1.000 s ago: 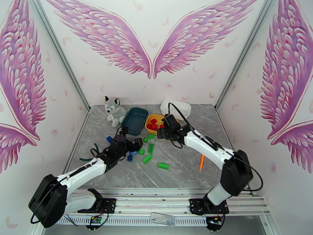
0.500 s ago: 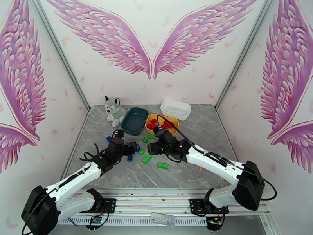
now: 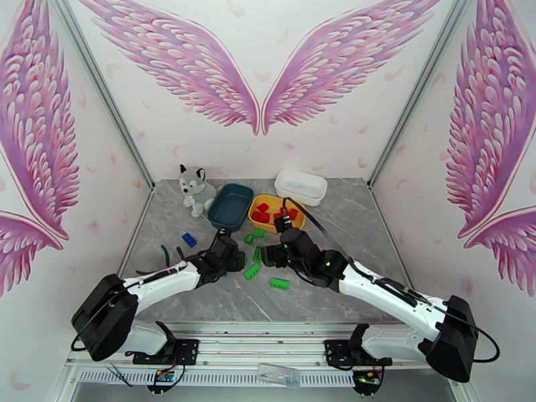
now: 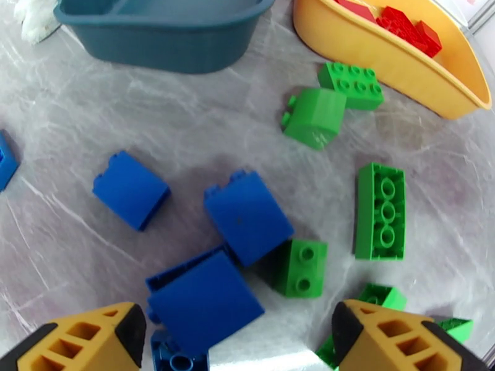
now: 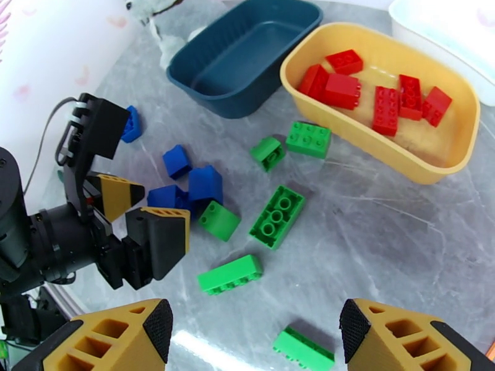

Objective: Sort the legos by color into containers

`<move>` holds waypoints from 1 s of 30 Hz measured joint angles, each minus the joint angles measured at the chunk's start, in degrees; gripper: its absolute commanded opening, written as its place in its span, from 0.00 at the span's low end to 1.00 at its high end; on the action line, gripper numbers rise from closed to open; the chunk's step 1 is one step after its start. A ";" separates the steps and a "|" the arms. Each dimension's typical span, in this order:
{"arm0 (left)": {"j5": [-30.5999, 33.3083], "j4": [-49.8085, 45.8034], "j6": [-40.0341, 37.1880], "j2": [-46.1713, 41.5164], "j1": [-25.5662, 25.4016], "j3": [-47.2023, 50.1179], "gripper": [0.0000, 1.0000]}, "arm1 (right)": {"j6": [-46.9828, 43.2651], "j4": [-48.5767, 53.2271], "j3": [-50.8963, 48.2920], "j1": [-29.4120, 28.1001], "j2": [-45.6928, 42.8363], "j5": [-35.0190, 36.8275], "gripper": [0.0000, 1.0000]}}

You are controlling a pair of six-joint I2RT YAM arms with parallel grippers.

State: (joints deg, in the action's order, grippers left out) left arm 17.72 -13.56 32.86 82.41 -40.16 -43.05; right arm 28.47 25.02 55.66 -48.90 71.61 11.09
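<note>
Hovering low over the loose pile, the left gripper (image 4: 238, 334) has its jaws spread wide with nothing between them, straddling a cluster of blue legos (image 4: 246, 216) on the counter (image 3: 335, 289) — a stance that reads as lining up a pick. The right gripper (image 5: 253, 332) hangs beside it, jaws likewise wide apart and empty, looking down on the green legos (image 5: 277, 216) scattered just in front of the tubs. Each arm seems to take the colour nearest it, which would keep them from crossing. Beyond the loose bricks, the yellow tub (image 5: 378, 157) holds the red legos (image 5: 342, 89), so that colour looks finished. The teal tub (image 5: 244, 103) beside it is bare, probably meant for blue, and the white tub (image 3: 301, 187) farther back would be left for green. A plush husky (image 3: 195, 187) sits at the back left, apart from the sorting.
</note>
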 measured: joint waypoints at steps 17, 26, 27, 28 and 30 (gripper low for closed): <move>4.07 -2.45 -2.64 2.71 0.00 -1.36 0.72 | -0.02 -0.11 0.00 0.00 2.54 0.72 0.78; 2.60 -2.40 -2.69 5.57 0.00 -1.79 0.68 | -0.07 -0.39 0.00 0.00 2.54 0.72 0.78; 2.49 -2.40 -2.69 6.10 0.00 -1.88 0.67 | -0.11 -0.39 0.00 0.00 2.54 0.72 0.78; 2.43 -2.40 -2.64 6.54 0.00 -1.92 0.64 | -0.17 -0.39 0.00 0.00 2.54 0.72 0.78; 2.34 -2.43 -2.75 7.02 0.00 -1.95 0.60 | -0.22 -0.39 0.00 0.00 2.54 0.72 0.78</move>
State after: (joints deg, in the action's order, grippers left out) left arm 20.05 -15.99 30.11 89.43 -40.16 -44.99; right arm 28.25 24.62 55.66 -48.90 74.15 11.81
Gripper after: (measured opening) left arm 0.631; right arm 0.777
